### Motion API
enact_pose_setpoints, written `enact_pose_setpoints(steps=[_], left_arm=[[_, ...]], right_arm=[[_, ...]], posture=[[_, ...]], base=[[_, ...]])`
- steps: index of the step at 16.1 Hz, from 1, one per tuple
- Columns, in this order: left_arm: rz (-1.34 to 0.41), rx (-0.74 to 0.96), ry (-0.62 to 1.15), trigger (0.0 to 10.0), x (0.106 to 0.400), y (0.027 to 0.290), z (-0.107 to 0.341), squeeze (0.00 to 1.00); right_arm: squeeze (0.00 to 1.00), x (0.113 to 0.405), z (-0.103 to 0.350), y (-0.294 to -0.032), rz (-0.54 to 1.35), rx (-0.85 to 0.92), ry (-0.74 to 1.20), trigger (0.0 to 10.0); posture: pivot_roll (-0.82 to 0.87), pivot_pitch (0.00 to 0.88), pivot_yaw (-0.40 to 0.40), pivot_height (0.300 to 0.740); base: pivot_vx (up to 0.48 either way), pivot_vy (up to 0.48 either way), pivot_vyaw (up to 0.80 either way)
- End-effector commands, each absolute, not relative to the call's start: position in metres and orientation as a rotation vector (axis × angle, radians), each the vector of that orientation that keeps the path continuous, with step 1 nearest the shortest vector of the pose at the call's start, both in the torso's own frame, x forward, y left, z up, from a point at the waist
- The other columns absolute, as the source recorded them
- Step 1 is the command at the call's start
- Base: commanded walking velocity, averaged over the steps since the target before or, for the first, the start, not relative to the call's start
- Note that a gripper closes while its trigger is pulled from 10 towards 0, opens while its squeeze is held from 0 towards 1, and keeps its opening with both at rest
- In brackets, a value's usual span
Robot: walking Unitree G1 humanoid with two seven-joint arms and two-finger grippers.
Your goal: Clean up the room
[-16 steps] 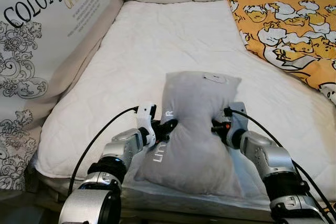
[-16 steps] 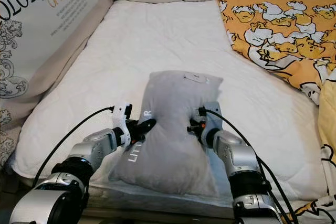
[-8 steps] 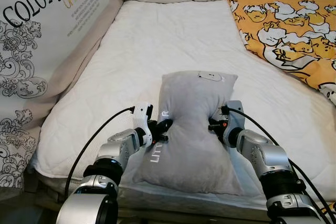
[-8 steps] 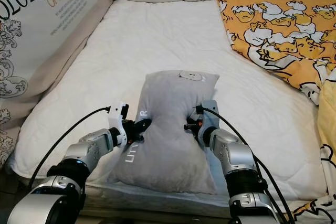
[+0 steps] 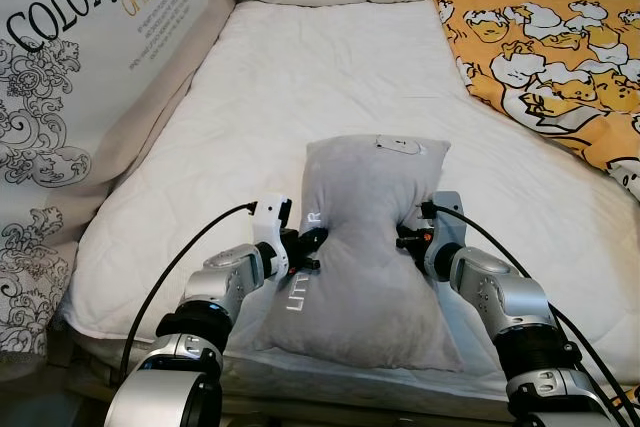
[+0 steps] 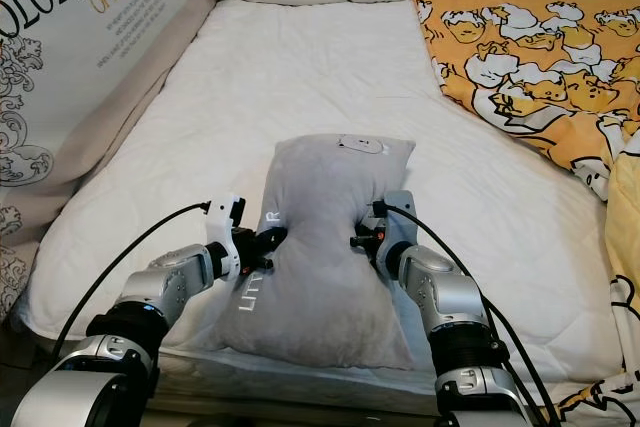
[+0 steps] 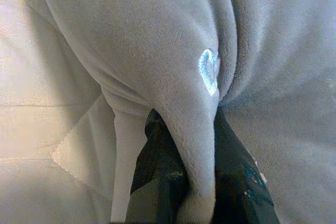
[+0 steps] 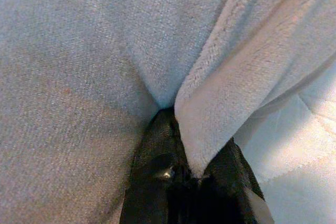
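Beside duck-print blanket [image 5: 560, 57], white mattress [image 5: 300, 87]: grey pillow [image 5: 365, 247] pinched both sides.

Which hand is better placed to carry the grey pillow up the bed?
Neither alone. The left hand and the right hand each pinch one side of the grey pillow at its middle, so moving it with both looks best.

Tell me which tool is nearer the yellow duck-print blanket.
Right. The right tool grips the grey pillow on the side facing the yellow duck-print blanket; the left tool grips the pillow's opposite side, farther away.
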State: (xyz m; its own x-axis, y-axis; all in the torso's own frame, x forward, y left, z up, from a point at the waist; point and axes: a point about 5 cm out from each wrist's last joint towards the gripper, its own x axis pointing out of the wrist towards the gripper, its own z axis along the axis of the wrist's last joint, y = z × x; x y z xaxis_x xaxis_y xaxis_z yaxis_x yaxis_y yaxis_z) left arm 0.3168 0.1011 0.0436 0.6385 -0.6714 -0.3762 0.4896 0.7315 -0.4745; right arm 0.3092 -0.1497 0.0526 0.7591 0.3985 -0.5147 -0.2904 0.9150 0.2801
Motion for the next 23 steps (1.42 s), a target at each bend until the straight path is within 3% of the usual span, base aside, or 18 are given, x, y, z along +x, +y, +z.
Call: enact_pose_setpoints(steps=[1,2,3,4,5,10,11,12,13,17,18,19,20,23], left_arm=[[-0.726,-0.340,0.574,3.6,0.314,0.093,0.044,0.00],[-0.725,-0.340,0.575,3.5,0.314,0.093,0.044,0.00],[-0.718,-0.341,0.570,1.3,0.315,0.094,0.044,0.00],[-0.712,-0.343,0.568,0.3,0.315,0.094,0.045,0.00],[-0.715,-0.341,0.570,0.0,0.315,0.094,0.044,0.00],[-0.712,-0.320,0.557,0.0,0.315,0.097,0.045,0.00],[-0.682,-0.295,0.501,2.7,0.318,0.098,0.049,0.00],[-0.659,-0.270,0.451,0.7,0.321,0.100,0.053,0.00],[-0.598,-0.248,0.402,0.0,0.325,0.106,0.060,0.00],[-0.605,0.014,0.275,0.0,0.325,0.113,0.079,0.00],[-0.563,0.056,0.191,2.7,0.328,0.114,0.093,0.00],[-0.541,0.055,0.171,2.7,0.328,0.114,0.096,0.00],[-0.507,0.062,0.136,10.0,0.329,0.115,0.101,0.00],[-0.443,0.076,0.051,10.0,0.328,0.113,0.112,0.00]], right_arm=[[0.00,0.314,0.059,-0.132,0.443,0.217,0.575,0.0],[0.00,0.314,0.059,-0.131,0.444,0.215,0.574,0.0],[0.00,0.315,0.059,-0.131,0.445,0.214,0.573,0.0],[0.00,0.315,0.059,-0.131,0.446,0.216,0.573,0.0],[0.00,0.315,0.059,-0.130,0.446,0.216,0.573,0.0],[0.00,0.317,0.060,-0.128,0.450,0.213,0.559,0.0],[0.00,0.318,0.062,-0.127,0.438,0.211,0.533,0.0],[0.00,0.320,0.066,-0.127,0.412,0.212,0.481,0.0],[0.00,0.319,0.072,-0.125,0.402,0.227,0.428,0.0],[0.00,0.319,0.084,-0.132,0.281,0.188,0.318,0.0],[0.00,0.316,0.091,-0.132,0.242,0.140,0.221,0.0],[0.00,0.315,0.093,-0.131,0.232,0.120,0.197,0.0],[0.00,0.314,0.096,-0.133,0.213,0.114,0.168,0.0],[0.00,0.314,0.102,-0.142,0.133,0.124,0.129,0.0]], posture=[[-0.04,0.000,0.041,0.740],[-0.04,0.000,0.041,0.740],[-0.04,0.000,0.040,0.740],[-0.04,0.000,0.039,0.740],[-0.04,0.000,0.039,0.740],[-0.03,0.000,0.037,0.740],[-0.03,0.000,0.038,0.740],[-0.03,0.000,0.038,0.740],[-0.03,0.000,0.043,0.740],[-0.02,0.000,0.043,0.740],[-0.02,0.000,0.046,0.740],[-0.02,0.000,0.047,0.740],[-0.02,0.000,0.049,0.740],[-0.02,0.000,0.053,0.740]], base=[[0.000,0.000,0.00],[0.000,0.000,0.00],[0.000,0.000,0.00],[0.000,0.000,0.00],[0.000,0.000,0.00],[0.000,0.000,0.00],[0.000,0.000,0.00],[0.000,0.000,0.00],[0.000,0.000,0.00],[0.000,0.000,0.00],[0.000,0.000,0.00],[0.000,0.000,0.00],[0.000,0.000,0.00],[0.000,0.000,0.00]])
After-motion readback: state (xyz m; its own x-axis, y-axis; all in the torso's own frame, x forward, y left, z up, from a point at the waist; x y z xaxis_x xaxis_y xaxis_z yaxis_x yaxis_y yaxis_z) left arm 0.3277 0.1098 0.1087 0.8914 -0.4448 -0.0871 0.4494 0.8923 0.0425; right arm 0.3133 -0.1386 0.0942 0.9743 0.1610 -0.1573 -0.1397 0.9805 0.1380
